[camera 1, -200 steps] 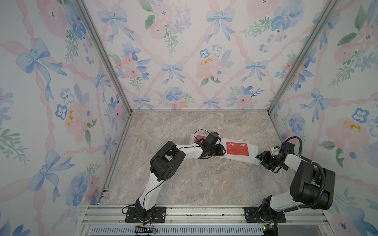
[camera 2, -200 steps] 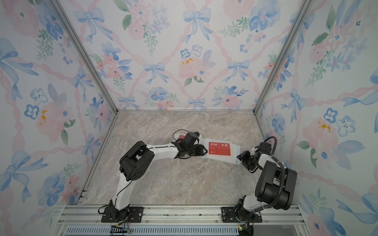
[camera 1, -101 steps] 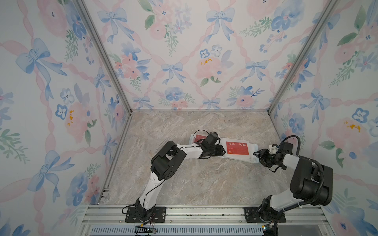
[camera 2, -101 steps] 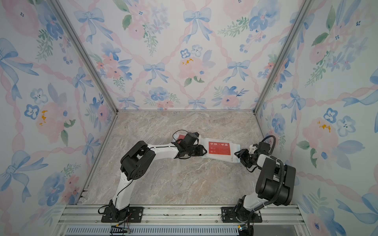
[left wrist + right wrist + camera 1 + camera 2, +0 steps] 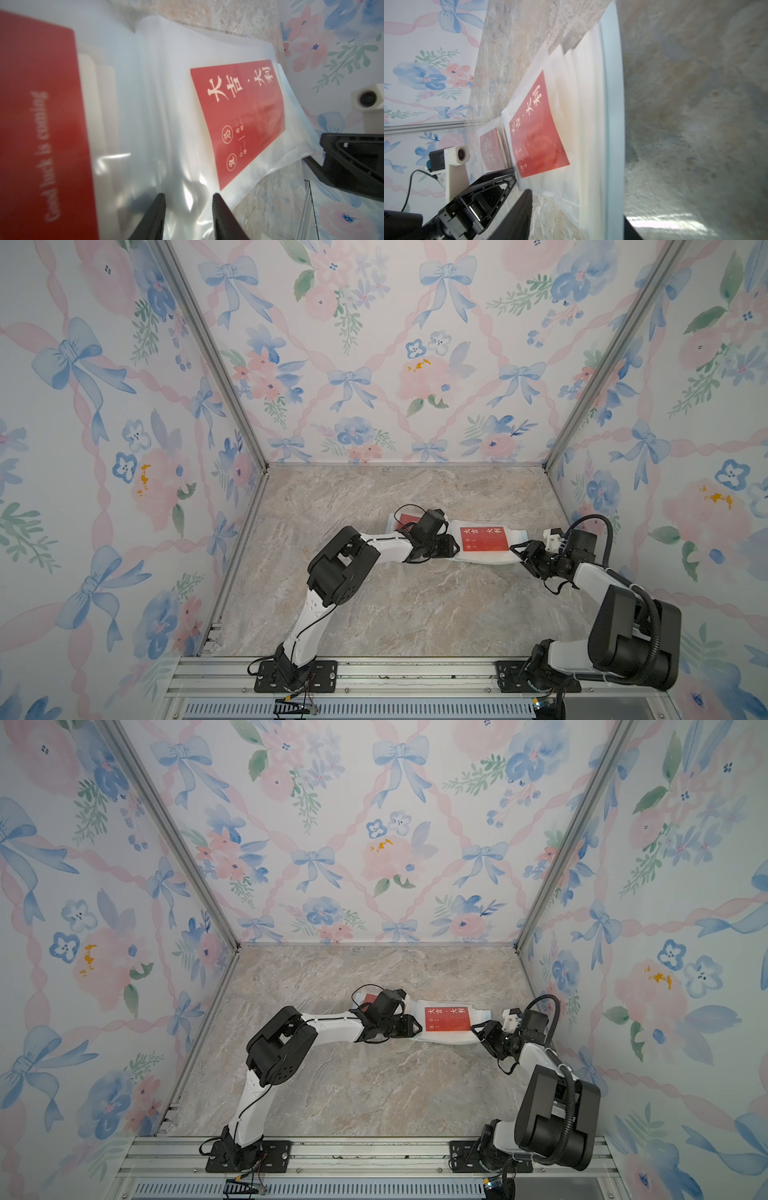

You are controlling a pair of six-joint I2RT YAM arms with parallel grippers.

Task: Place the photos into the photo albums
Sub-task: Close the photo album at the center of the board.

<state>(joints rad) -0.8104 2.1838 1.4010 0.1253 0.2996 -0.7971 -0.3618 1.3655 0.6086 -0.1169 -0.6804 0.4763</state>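
Note:
The photo album (image 5: 486, 559) (image 5: 444, 1039) lies open on the marble table. A red photo (image 5: 485, 538) (image 5: 239, 124) (image 5: 537, 133) with white characters sits in its right clear sleeve. A second red photo (image 5: 405, 519) (image 5: 41, 124) lies on the left page. My left gripper (image 5: 451, 545) (image 5: 189, 196) rests on the clear sleeve at the album's middle, jaws apart with nothing clamped. My right gripper (image 5: 519, 551) (image 5: 578, 204) is at the album's right edge, open, with the pale-blue cover edge (image 5: 612, 124) and loose pages between its jaws.
Flowered walls close in the table on three sides; the right wall (image 5: 623, 510) stands close behind the right arm. An aluminium rail (image 5: 374, 672) runs along the front edge. Bare marble (image 5: 415, 605) lies in front of the album.
My right gripper has risen and turned at the album's right edge. The left arm has stayed put; the album's right side has moved up and toward the back.

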